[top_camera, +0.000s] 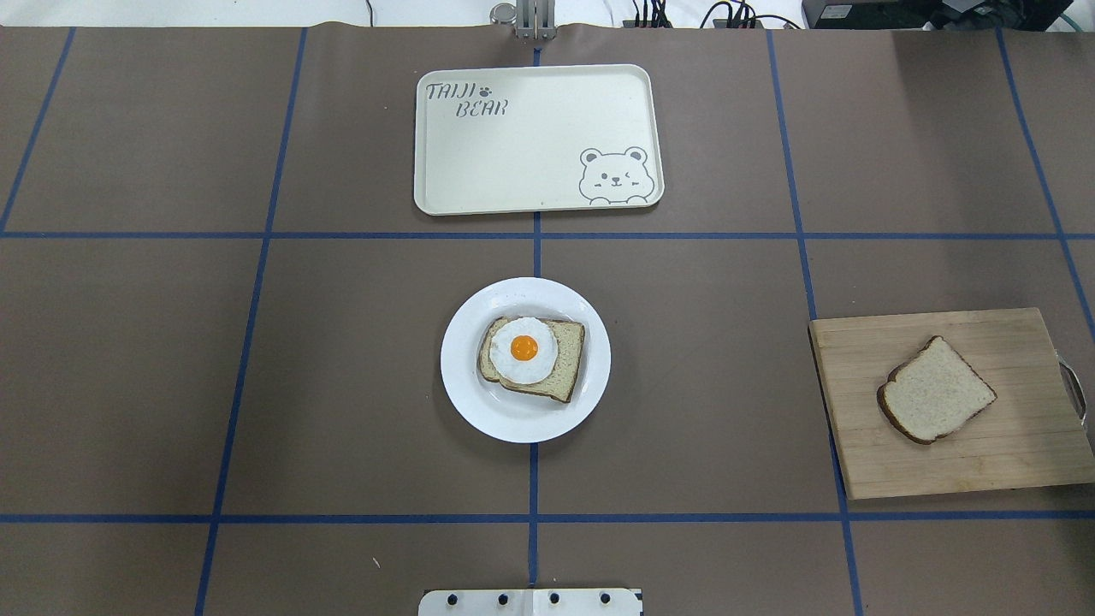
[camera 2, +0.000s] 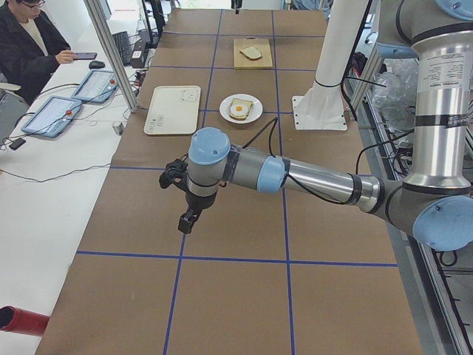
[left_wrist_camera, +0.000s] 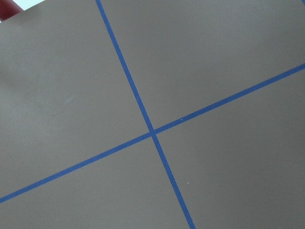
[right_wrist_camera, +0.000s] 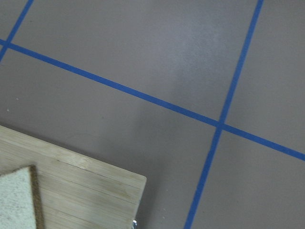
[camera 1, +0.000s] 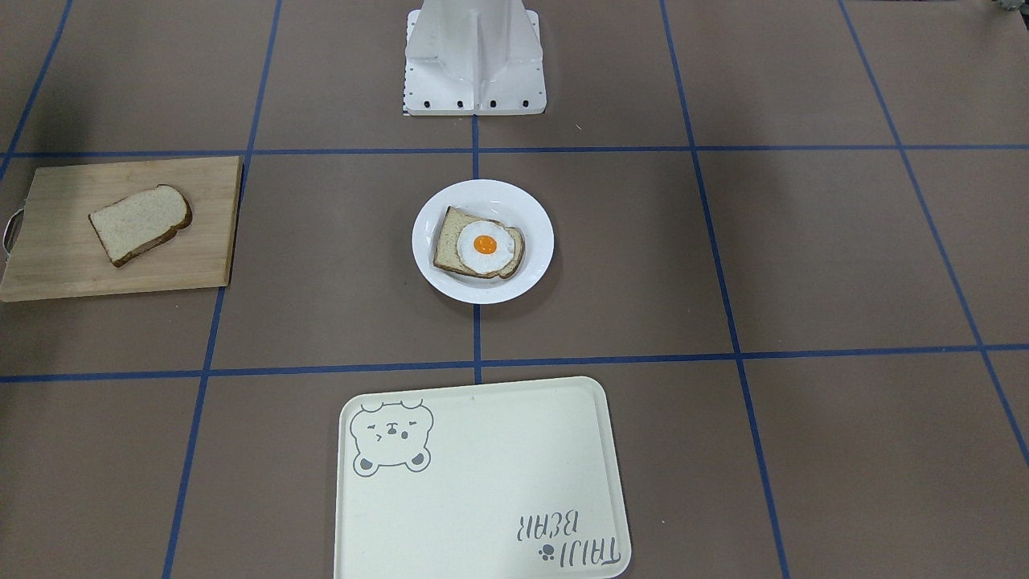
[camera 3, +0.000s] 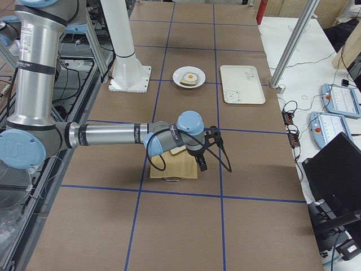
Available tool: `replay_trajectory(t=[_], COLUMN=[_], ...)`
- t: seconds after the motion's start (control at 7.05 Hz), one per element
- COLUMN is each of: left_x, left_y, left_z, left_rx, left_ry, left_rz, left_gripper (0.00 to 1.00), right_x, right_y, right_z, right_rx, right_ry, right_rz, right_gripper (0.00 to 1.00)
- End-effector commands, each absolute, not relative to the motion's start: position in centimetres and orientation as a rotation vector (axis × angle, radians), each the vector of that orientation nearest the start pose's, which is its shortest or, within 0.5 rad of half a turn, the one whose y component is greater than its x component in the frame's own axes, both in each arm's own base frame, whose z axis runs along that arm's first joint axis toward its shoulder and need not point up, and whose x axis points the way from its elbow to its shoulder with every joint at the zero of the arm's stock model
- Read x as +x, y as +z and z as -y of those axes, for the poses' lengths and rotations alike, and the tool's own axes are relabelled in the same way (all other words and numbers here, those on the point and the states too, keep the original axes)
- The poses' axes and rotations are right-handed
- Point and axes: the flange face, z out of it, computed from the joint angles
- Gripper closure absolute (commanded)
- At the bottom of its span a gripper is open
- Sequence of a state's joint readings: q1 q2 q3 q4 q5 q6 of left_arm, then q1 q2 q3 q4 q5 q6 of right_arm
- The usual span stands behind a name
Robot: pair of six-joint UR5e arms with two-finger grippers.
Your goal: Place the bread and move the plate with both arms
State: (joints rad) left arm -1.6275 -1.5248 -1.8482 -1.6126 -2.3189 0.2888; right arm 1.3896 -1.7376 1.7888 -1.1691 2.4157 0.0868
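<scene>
The plain bread slice lies on a wooden cutting board at the table's right side; it also shows in the front-facing view and, as a corner, in the right wrist view. The white plate sits mid-table and holds a slice topped with a fried egg. My right gripper hangs above the board's outer edge. My left gripper hangs over bare table, far from the plate. Both grippers show only in the side views, so I cannot tell whether they are open or shut.
A cream rectangular tray with a bear drawing lies beyond the plate. The white robot base stands on the robot's side of the plate. A person sits at a side desk with tablets. Blue tape lines cross the brown table.
</scene>
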Motion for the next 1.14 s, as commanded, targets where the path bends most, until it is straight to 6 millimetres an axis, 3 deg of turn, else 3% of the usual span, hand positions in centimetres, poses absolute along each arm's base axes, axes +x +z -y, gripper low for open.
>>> replay_trajectory(t=[0.0, 0.28, 0.57, 0.71, 0.85, 0.99], left_x=[-9.2, -9.3, -9.2, -9.2, -9.2, -9.2], left_y=[53.8, 53.7, 53.9, 53.8, 53.9, 53.9], left_z=[47.3, 47.2, 47.1, 47.1, 47.1, 47.1], left_rx=[0.397, 0.401, 0.399, 0.400, 0.397, 0.397], left_ry=[0.326, 0.328, 0.329, 0.330, 0.329, 0.329], left_rz=[-0.690, -0.690, -0.691, -0.691, -0.691, -0.691], left_gripper=[0.02, 0.02, 0.02, 0.02, 0.02, 0.02], right_x=[-7.8, -10.4, -13.6, -15.7, -16.2, -16.4], right_y=[57.2, 59.4, 59.3, 60.3, 63.6, 64.5], right_z=[42.9, 39.3, 38.4, 37.2, 35.9, 35.7], right_rx=[0.301, 0.316, 0.273, 0.290, 0.309, 0.322], right_ry=[-0.335, -0.409, -0.311, -0.270, -0.289, -0.291], right_rz=[0.938, 0.917, 0.924, 0.938, 0.948, 0.950], right_gripper=[0.00, 0.01, 0.08, 0.10, 0.15, 0.18])
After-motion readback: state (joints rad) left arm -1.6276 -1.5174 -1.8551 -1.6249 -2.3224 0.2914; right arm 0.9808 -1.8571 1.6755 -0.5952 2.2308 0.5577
